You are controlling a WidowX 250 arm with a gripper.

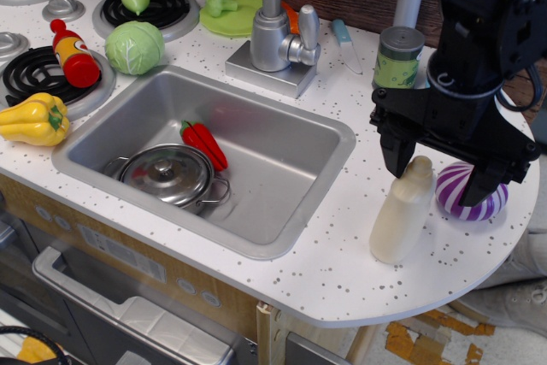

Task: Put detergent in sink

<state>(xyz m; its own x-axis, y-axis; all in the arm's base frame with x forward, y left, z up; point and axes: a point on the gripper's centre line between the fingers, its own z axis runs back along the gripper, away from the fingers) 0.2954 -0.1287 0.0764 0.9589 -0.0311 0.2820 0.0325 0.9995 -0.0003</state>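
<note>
The detergent (402, 215) is a cream-white bottle standing upright on the speckled counter, right of the sink (282, 138). The sink is a large steel basin holding a small lidded pot (168, 174) and a red pepper (203, 144). My black gripper (436, 181) is open and has come down over the bottle. Its left finger sits just left of the bottle's cap and its right finger (474, 187) stands further right, in front of the purple striped ball. The fingers are apart from the bottle's sides.
A purple striped ball (470, 194) lies right of the bottle. A green can (398, 57) stands behind, by the faucet (275, 23). A ketchup bottle (73, 53), cabbage (134, 46) and yellow pepper (32, 119) sit on the stove at left. The counter edge curves near the bottle.
</note>
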